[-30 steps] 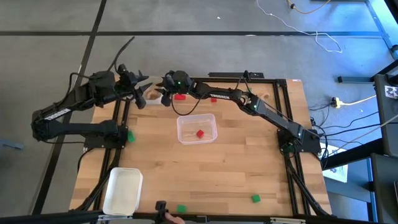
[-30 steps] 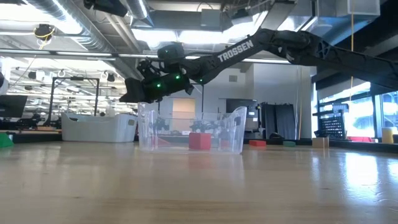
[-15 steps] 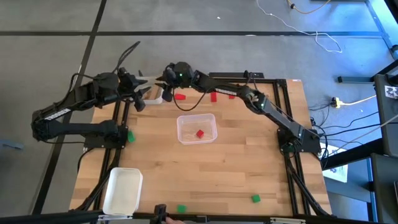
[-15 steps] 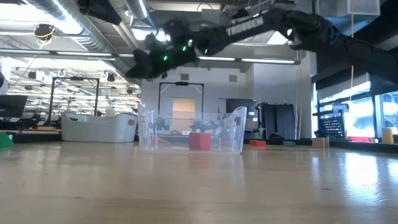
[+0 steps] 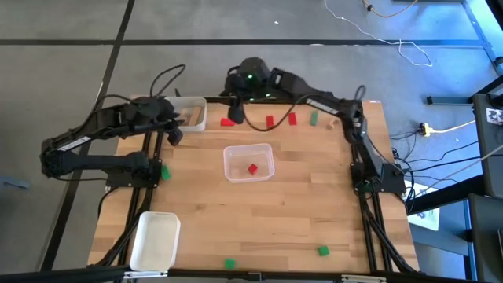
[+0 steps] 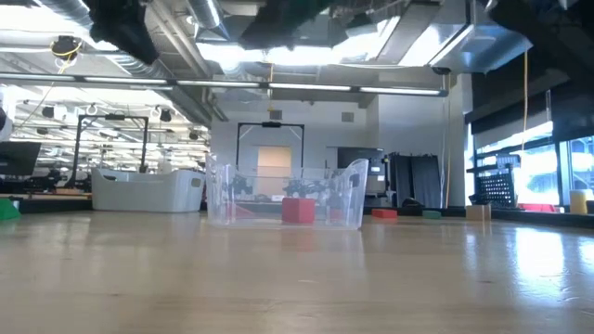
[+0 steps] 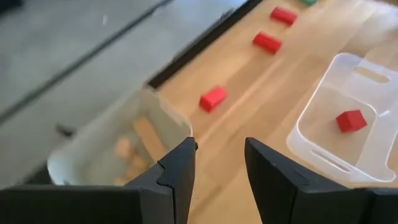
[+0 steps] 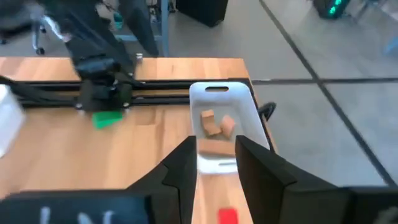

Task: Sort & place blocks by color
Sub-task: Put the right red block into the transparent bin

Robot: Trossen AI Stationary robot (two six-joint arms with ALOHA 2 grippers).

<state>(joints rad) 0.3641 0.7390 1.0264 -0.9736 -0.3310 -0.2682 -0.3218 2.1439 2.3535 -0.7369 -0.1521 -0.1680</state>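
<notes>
Near edge: two green blocks (image 5: 229,264) on the table (image 5: 299,212), beside a white tray (image 5: 154,240).
Centre: clear tray (image 5: 248,163) holding one red block (image 5: 252,168).
Far edge: three red blocks (image 5: 269,121), a green one, and tan blocks (image 8: 214,126) in the far white tray (image 5: 189,112).
Left gripper (image 7: 219,165): fingers apart, empty, above that tray.
Right gripper (image 8: 216,163): fingers apart, empty, raised over the far edge.

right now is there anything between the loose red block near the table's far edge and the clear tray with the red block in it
Nothing visible. The red block lies on bare wood just beyond the clear tray, with open table between them. The left gripper hovers off to the side by the tray of tan blocks, and the right gripper hangs past the table's far edge.
</notes>
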